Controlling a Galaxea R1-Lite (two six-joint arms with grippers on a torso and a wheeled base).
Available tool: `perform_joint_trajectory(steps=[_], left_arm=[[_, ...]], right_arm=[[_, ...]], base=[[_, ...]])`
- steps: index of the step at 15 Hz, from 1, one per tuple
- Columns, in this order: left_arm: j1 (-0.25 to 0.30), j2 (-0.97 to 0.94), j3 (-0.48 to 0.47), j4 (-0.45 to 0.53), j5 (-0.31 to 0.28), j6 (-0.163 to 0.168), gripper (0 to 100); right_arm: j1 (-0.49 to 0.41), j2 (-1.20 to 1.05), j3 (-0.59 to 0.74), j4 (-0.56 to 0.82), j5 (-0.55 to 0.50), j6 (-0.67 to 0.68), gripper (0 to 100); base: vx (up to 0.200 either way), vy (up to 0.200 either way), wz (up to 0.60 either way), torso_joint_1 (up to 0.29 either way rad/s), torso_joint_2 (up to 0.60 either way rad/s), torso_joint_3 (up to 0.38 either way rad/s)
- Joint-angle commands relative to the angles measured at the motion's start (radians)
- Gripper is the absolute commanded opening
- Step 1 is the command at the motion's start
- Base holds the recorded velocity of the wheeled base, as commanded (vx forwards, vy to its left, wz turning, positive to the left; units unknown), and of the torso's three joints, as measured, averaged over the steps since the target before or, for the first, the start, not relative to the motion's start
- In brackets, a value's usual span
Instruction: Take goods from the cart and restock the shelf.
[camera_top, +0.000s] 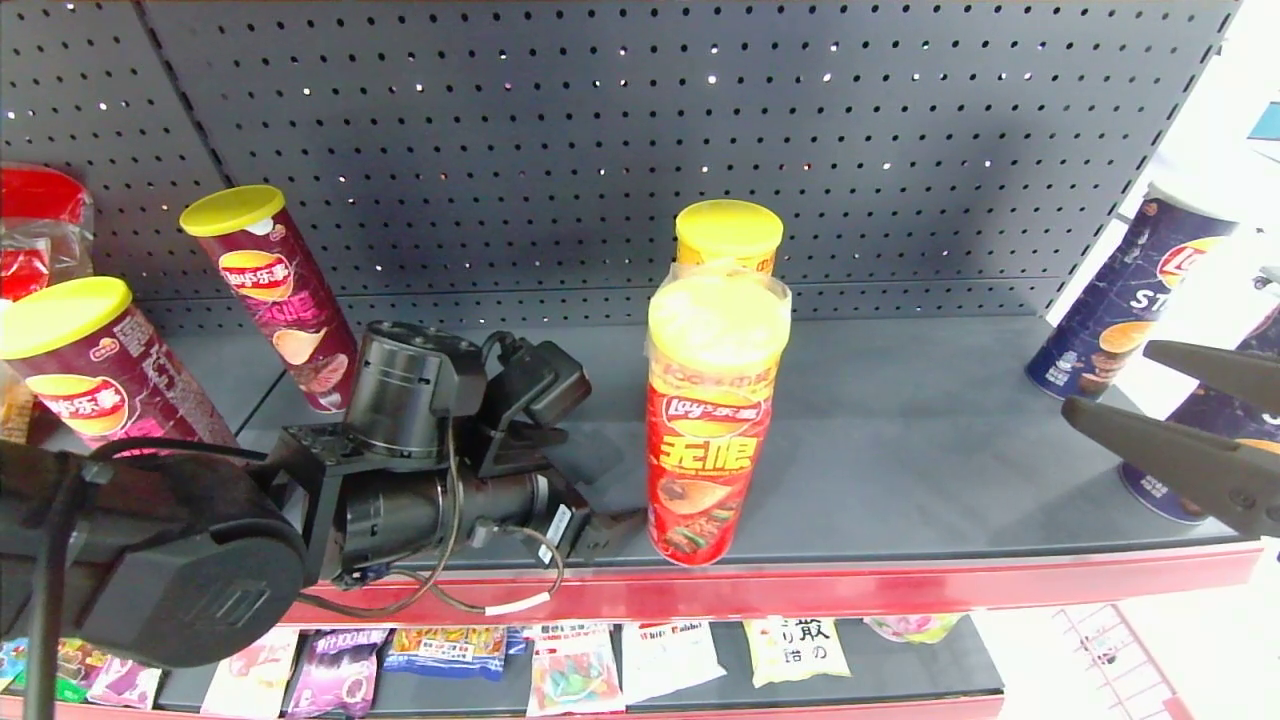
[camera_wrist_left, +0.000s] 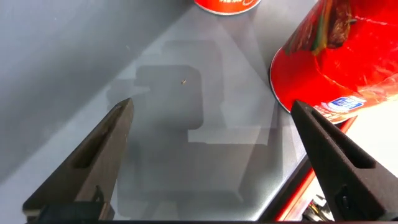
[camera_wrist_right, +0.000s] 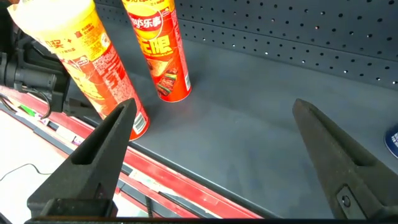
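Note:
A red chip can (camera_top: 710, 420) with a yellow lid stands near the front edge of the grey shelf (camera_top: 900, 440). A second red can (camera_top: 728, 235) stands right behind it. My left gripper (camera_top: 612, 527) sits low over the shelf just left of the front can, open and empty. In the left wrist view the gripper (camera_wrist_left: 211, 104) spans bare shelf, with the front can (camera_wrist_left: 336, 56) beside one finger. My right gripper (camera_top: 1170, 420) hangs open and empty at the shelf's right end. In the right wrist view, past the gripper (camera_wrist_right: 212, 106), both red cans (camera_wrist_right: 93, 62) (camera_wrist_right: 161, 50) show.
Two maroon cans (camera_top: 280, 290) (camera_top: 90, 370) stand at the shelf's left, and blue cans (camera_top: 1130, 290) at the right. A perforated back panel (camera_top: 640, 140) closes the rear. The red shelf lip (camera_top: 900, 585) runs along the front. Snack packets (camera_top: 570, 665) lie on the lower shelf.

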Motion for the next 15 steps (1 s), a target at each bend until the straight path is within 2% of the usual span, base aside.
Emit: perform_joint_trajectory(steps=[1, 8, 11, 13, 15], left_arm=[[-0.005, 0.003, -0.001, -0.002, 0.000, 0.000, 100], [-0.005, 0.001, -0.010, -0.002, 0.000, -0.002, 100], [0.007, -0.169, 0.039, 0.007, 0.033, -0.008, 100], [0.003, -0.422, 0.100, 0.165, 0.086, -0.012, 100], [0.019, -0.741, 0.151, 0.428, 0.139, -0.065, 100]], right_arm=[[0.000, 0.002, 0.000, -0.001, 0.000, -0.001, 100], [0.000, -0.001, 0.000, -0.001, 0.000, 0.001, 100], [0.008, -0.013, 0.029, 0.003, 0.043, -0.001, 100], [0.008, -0.057, 0.075, 0.006, 0.117, -0.005, 100], [-0.001, -0.139, 0.120, 0.061, 0.111, -0.005, 100]], base=[[0.000, 0.000, 0.00, 0.000, 0.00, 0.000], [0.000, 0.000, 0.00, 0.000, 0.00, 0.000], [0.000, 0.000, 0.00, 0.000, 0.00, 0.000], [0.000, 0.000, 0.00, 0.000, 0.00, 0.000], [0.000, 0.000, 0.00, 0.000, 0.00, 0.000]])
